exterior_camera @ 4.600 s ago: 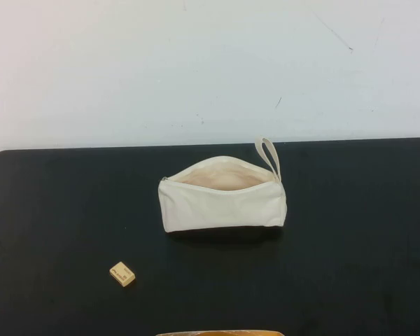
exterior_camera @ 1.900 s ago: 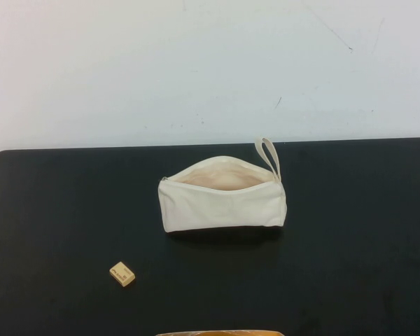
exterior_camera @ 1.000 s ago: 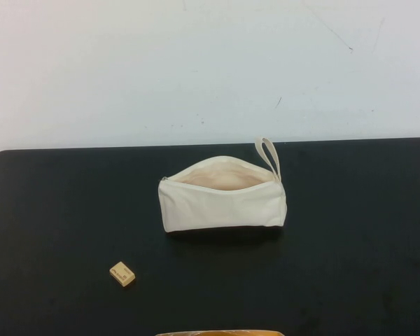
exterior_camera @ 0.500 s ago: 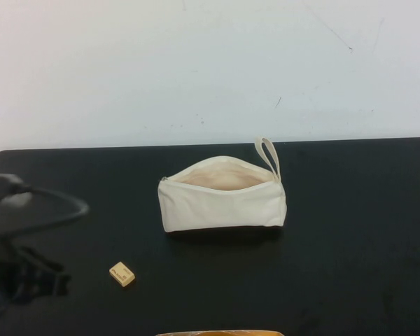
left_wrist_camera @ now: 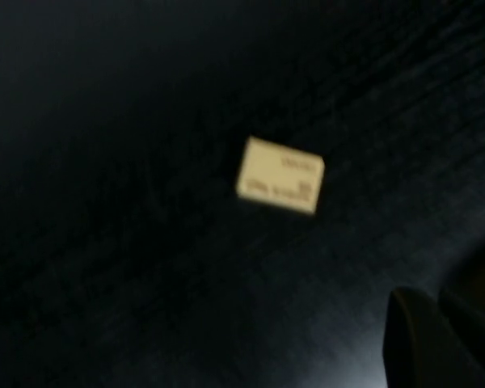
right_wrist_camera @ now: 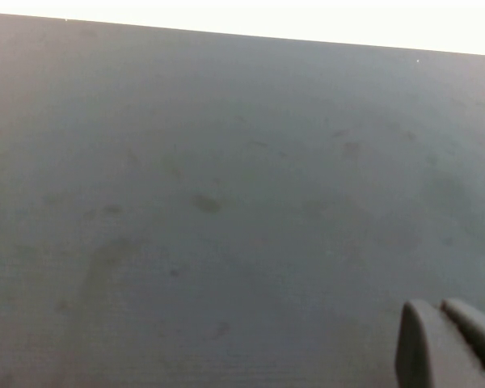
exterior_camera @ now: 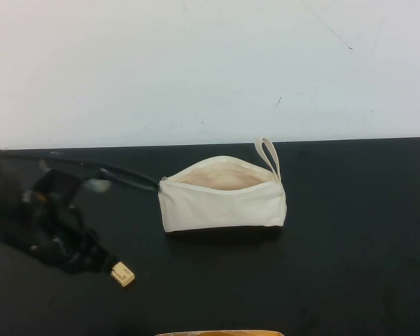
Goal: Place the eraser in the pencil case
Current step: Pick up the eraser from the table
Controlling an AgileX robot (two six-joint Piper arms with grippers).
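The eraser [exterior_camera: 122, 274], a tiny tan block with dark print, lies on the black table [exterior_camera: 350, 231] at the front left. It also shows in the left wrist view [left_wrist_camera: 280, 175]. The pencil case [exterior_camera: 222, 199], a cream pouch, lies mid-table with its zip open, its beige lining showing and its loop strap at its right end. My left gripper [exterior_camera: 101, 262] is just left of the eraser, close above the table, its fingers together and empty; in the left wrist view [left_wrist_camera: 436, 295] the eraser lies apart from it. My right gripper [right_wrist_camera: 436, 305] is shut over bare table and is out of the high view.
A white wall rises behind the table's far edge. A thin tan-orange edge [exterior_camera: 220, 333] shows at the bottom of the high view. The left arm's cable [exterior_camera: 119, 176] reaches toward the pouch's left end.
My left arm has come in from the left edge and moved right and forward until its gripper is beside the eraser. The eraser and the pouch have not moved.
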